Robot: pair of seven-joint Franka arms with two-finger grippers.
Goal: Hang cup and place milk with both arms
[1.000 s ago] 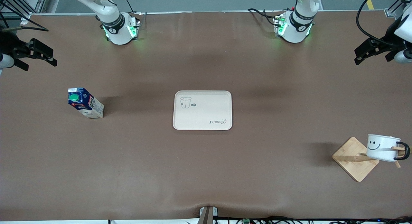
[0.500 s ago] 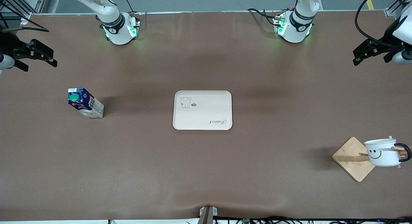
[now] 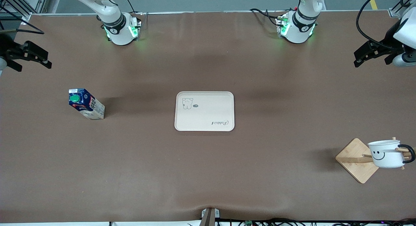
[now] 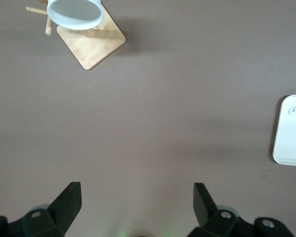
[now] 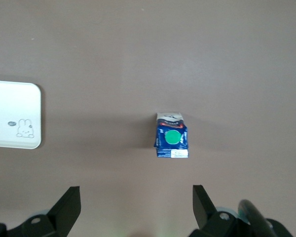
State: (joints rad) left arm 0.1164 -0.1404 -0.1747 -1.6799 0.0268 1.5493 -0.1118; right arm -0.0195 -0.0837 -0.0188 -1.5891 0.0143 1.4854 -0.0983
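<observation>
The right claw [image 3: 39,58] hangs over the brown surface [image 3: 208,167] at the right arm's end, its fingers [image 5: 69,205] spread wide with nothing between them. The milk [image 3: 85,103] stands upright on the surface at that same end, nearer the front camera than the spot the right claw is over, green cap on top. A cream tray [image 3: 204,111] lies flat mid-surface, well apart from the milk. Toward the left arm's end, close to the front camera, a wooden rack [image 3: 357,159] stands on its square base, and the cup [image 3: 386,154] hangs from a peg by its black handle, smiley face showing. The left claw [image 3: 365,55] hangs over the surface at the left arm's end, fingers [image 4: 69,200] wide apart and empty.
</observation>
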